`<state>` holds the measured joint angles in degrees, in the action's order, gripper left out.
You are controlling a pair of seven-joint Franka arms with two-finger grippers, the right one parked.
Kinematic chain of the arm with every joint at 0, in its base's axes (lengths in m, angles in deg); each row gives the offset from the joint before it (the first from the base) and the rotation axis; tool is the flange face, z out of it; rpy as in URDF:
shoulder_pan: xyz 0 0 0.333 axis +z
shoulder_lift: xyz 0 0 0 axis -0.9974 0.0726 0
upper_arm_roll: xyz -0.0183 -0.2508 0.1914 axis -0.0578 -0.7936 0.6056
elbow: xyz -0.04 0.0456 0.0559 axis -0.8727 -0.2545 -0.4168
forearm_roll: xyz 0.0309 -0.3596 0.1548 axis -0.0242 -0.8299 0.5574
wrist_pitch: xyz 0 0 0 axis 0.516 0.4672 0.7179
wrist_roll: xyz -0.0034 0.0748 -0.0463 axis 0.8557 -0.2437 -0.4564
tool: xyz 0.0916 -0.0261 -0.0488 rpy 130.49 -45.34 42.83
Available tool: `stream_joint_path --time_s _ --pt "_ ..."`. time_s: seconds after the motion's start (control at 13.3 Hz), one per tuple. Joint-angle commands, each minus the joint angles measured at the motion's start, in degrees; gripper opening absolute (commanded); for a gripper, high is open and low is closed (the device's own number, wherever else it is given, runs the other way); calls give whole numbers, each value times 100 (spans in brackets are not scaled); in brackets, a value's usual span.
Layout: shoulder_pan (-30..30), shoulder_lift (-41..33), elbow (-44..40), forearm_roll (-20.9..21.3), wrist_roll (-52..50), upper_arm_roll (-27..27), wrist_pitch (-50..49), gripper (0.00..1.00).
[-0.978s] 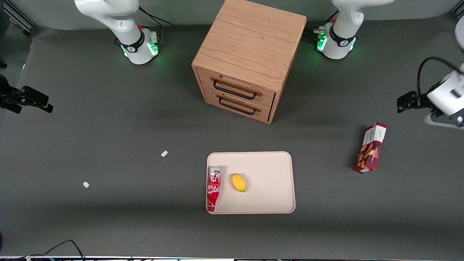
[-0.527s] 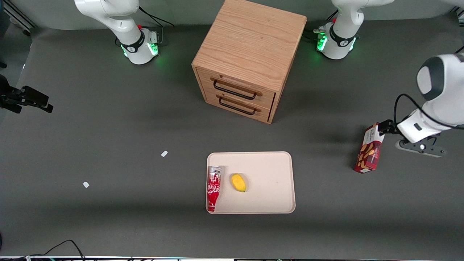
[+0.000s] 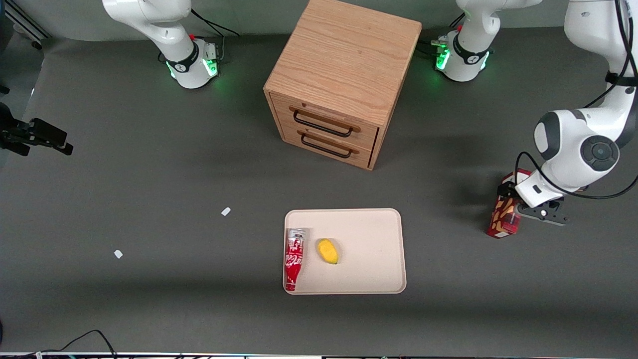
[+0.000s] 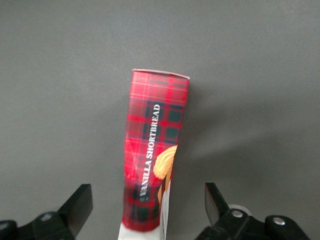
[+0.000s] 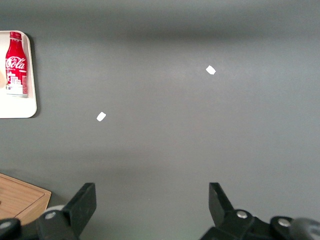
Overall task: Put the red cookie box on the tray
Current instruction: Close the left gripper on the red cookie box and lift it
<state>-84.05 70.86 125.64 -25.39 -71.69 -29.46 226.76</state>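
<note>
Toward the parked arm's end of the table, two white scraps (image 3: pixel 226 211) are lying on the dark mat, well apart from everything else. Near mid-table, the cabinet (image 3: pixel 341 80) is standing with both drawers shut. Nearer the front camera, the tray (image 3: pixel 369 249) is carrying a bottle (image 3: pixel 294 258) along one edge and a yellow piece (image 3: pixel 328 251) beside it; the rest of its surface is lying bare. Toward the working arm's end, the box (image 3: pixel 503 219) is resting on the mat, well apart from the tray. The gripper (image 4: pixel 145 205) is hovering directly above the box, fingers (image 4: pixel 80 202) spread wide, one on each side of the carton and touching neither face.

Judgement: the carton is looking light and stiff along its edges, though its broad cardboard faces are likely giving under hard pressure. The printed surface is probably somewhat slick. Taking hold across the narrow width, near mid-length, is appearing the soundest course, with moderate squeeze only.
</note>
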Motion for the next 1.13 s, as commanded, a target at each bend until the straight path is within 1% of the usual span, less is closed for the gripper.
stream_joint_path --time_s 0.0,0.15,0.23,0.3,0.45,0.53,0.6,0.9,1.05 --pt "-100 198 30 -11 78 113 258 99" --pt "-161 339 39 -20 78 183 312 96" --pt "-179 383 39 -20 70 192 329 90" --pt "-179 410 39 -20 78 201 338 73" --pt "-187 393 30 -20 78 201 260 23" --pt "-188 358 30 -20 78 201 216 4" --pt "-188 349 30 -20 78 201 206 0" --pt "-196 314 -22 -46 78 201 189 0" --pt "-205 243 -197 -46 70 201 -117 0"
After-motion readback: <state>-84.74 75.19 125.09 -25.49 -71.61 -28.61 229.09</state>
